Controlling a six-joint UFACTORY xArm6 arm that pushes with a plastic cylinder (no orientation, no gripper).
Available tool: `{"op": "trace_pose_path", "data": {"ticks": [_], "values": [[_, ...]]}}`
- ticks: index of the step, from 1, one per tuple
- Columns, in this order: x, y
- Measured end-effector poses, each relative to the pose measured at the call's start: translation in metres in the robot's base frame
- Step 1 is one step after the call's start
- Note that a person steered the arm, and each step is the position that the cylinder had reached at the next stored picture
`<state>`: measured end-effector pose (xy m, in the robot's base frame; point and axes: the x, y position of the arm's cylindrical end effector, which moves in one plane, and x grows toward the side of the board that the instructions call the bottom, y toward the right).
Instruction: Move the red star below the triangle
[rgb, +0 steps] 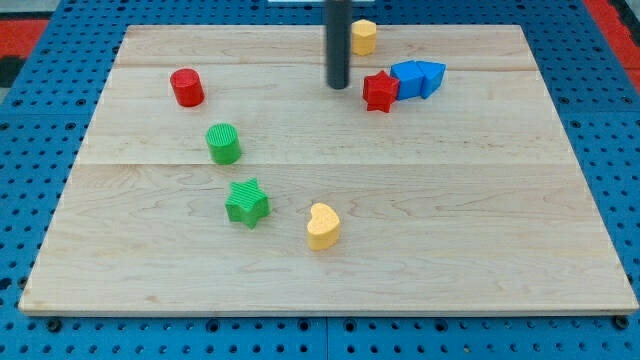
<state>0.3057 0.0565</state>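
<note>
The red star (380, 91) lies near the view's top, right of centre. It touches a blue block (409, 78) on its right, and a second blue block, the triangle (432, 77), sits just right of that one. My tip (338, 86) is on the board just left of the red star, with a small gap between them. The rod rises straight up out of the view's top.
A yellow block (364, 36) sits at the top, right of the rod. A red cylinder (187, 87) is at upper left. A green cylinder (224, 143) and a green star (247, 203) are left of centre. A yellow heart (323, 226) lies below centre. The wooden board (500, 250) rests on a blue pegboard.
</note>
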Motion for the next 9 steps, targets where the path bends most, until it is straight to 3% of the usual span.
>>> {"op": "trace_pose_path", "data": {"ticks": [3, 4, 5, 6, 8, 9], "values": [[0.095, 0.063], [0.060, 0.086], [0.067, 0.116], [0.101, 0.127], [0.158, 0.122], [0.164, 0.054]]}}
